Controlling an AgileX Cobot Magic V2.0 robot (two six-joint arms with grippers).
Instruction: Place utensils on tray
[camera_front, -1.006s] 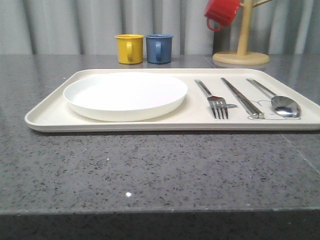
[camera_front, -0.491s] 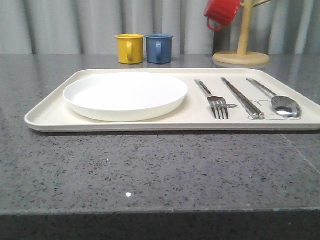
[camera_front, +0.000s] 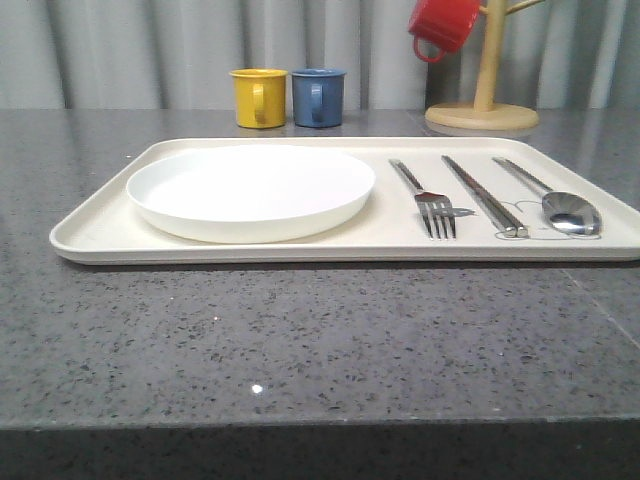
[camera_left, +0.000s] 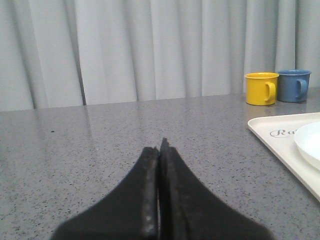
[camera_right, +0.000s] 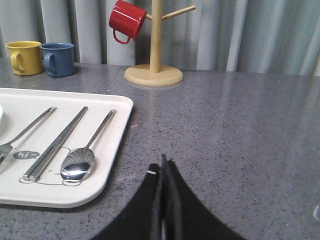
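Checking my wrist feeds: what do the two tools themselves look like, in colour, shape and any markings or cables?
Both look alike. The left tool is matte black, two flat fingers tapering to a narrow tip, with slightly rough, worn inner edges. The right tool is the same black tapered pair, with a small pale fleck near its tip. I can make out no cables, labels or printed markings on either.

The front camera sits low at the table's near edge, facing forward across the tray (camera_front: 100, 235) toward the curtain (camera_front: 120, 50). Each wrist camera sits just above the tabletop behind its closed fingers, facing the same way. The left wrist view shares the tray's left corner and the mugs (camera_left: 277, 87); the right wrist view shares the tray's right end and the mug tree (camera_right: 155, 50).
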